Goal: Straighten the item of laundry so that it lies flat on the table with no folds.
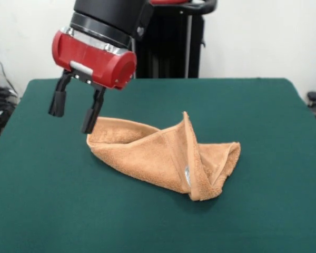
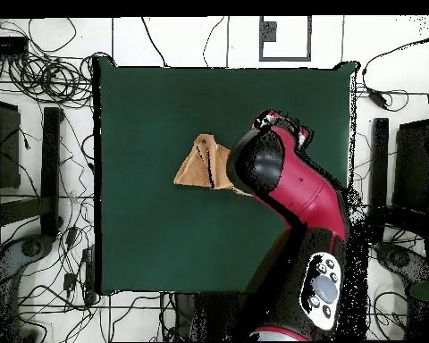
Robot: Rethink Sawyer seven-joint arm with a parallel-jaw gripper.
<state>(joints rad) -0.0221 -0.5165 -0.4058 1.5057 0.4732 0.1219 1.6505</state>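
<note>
The orange-tan towel (image 1: pixel 158 155) lies crumpled and folded over itself on the green table (image 1: pixel 253 116), with a raised ridge near its middle and a small white tag (image 1: pixel 187 176) at its front fold. My gripper (image 1: pixel 73 113) hangs open just above the towel's left end, one finger (image 1: pixel 92 113) close to the towel's corner and holding nothing. In the overhead view the towel (image 2: pixel 200 165) shows as a folded wedge, and the arm (image 2: pixel 285 179) covers its right part and hides the gripper.
The robot's black pedestal (image 1: pixel 171 39) stands behind the table's far edge. Cables and stands (image 2: pixel 39 80) lie on the floor around the table (image 2: pixel 147 241).
</note>
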